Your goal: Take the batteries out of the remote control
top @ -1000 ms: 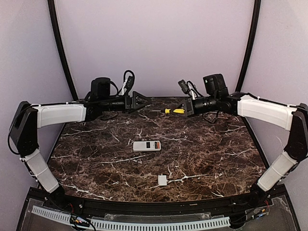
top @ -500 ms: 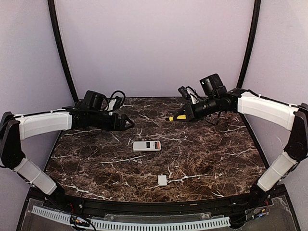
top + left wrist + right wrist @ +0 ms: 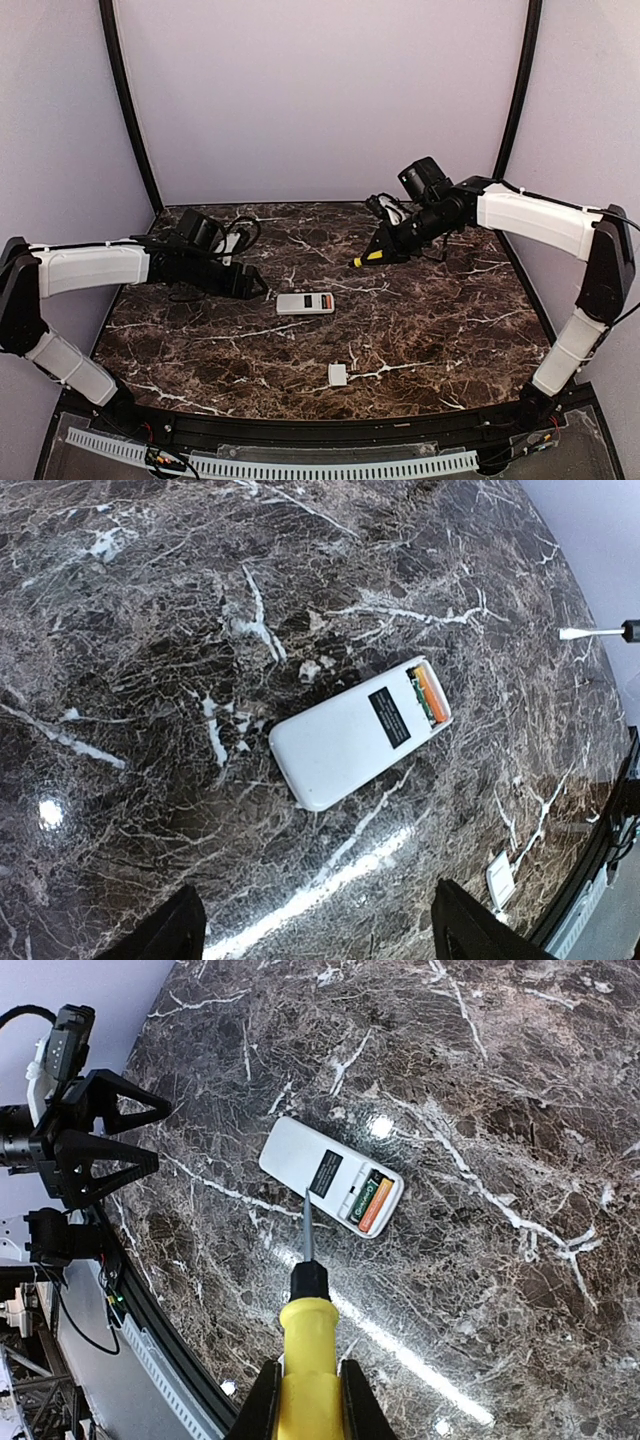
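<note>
The white remote control (image 3: 305, 303) lies flat mid-table with its compartment open. An orange battery (image 3: 377, 1206) and a dark green battery (image 3: 362, 1198) sit side by side inside; the left wrist view shows the batteries (image 3: 430, 693) at the remote control's (image 3: 360, 732) far end. My left gripper (image 3: 255, 285) hovers just left of the remote, open, nothing between its fingers (image 3: 170, 935). My right gripper (image 3: 310, 1400) is shut on a yellow-handled screwdriver (image 3: 310, 1350), whose tip hangs in the air to the right of the remote.
A small white square cover piece (image 3: 338, 375) lies on the marble table (image 3: 450, 320) near the front edge, also in the left wrist view (image 3: 502, 880). Purple walls and black poles enclose the back and sides. Cables trail behind both wrists.
The left arm swung down and left, from the back of the table to beside the remote. The right arm tilted down, bringing the screwdriver's tip toward the remote.
</note>
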Action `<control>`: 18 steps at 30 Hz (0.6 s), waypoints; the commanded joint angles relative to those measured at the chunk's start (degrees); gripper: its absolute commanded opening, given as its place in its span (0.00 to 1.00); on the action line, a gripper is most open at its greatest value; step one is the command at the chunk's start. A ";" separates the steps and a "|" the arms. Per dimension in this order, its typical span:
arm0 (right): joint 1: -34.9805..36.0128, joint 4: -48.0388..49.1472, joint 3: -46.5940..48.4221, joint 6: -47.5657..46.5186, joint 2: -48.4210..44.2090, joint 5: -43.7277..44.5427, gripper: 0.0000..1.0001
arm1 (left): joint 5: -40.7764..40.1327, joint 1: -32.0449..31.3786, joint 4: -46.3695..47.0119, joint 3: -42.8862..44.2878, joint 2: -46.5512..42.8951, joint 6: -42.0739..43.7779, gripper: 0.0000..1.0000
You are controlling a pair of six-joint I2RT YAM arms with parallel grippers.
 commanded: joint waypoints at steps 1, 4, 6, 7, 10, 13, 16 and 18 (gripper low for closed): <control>0.93 -2.56 3.25 0.82 1.48 2.04 0.00 | -1.24 -1.61 -2.05 0.79 2.15 1.47 0.77; 1.02 -3.15 3.68 0.91 2.18 2.49 0.00 | -1.50 -2.26 -2.82 1.83 3.49 2.05 0.76; 1.27 -3.70 4.10 0.92 2.66 2.68 0.00 | -1.46 -2.60 -3.18 2.47 4.43 2.32 0.76; 1.39 -3.85 4.29 0.93 2.82 3.05 0.00 | -1.36 -2.76 -3.60 2.68 5.07 2.45 0.76; 1.86 -4.34 4.50 1.07 3.33 4.54 0.00 | -1.88 -3.64 -4.63 4.49 6.84 2.47 0.78; 2.37 -4.83 4.86 1.39 4.28 5.65 0.00 | -2.36 -4.33 -4.78 5.93 8.85 1.79 0.79; 3.09 -5.08 5.36 2.15 5.45 6.56 0.00 | -3.05 -5.23 -4.53 6.95 10.84 0.48 0.79; 3.61 -5.15 6.06 2.67 6.47 6.99 0.00 | -3.35 -5.63 -4.24 7.58 12.15 -0.31 0.78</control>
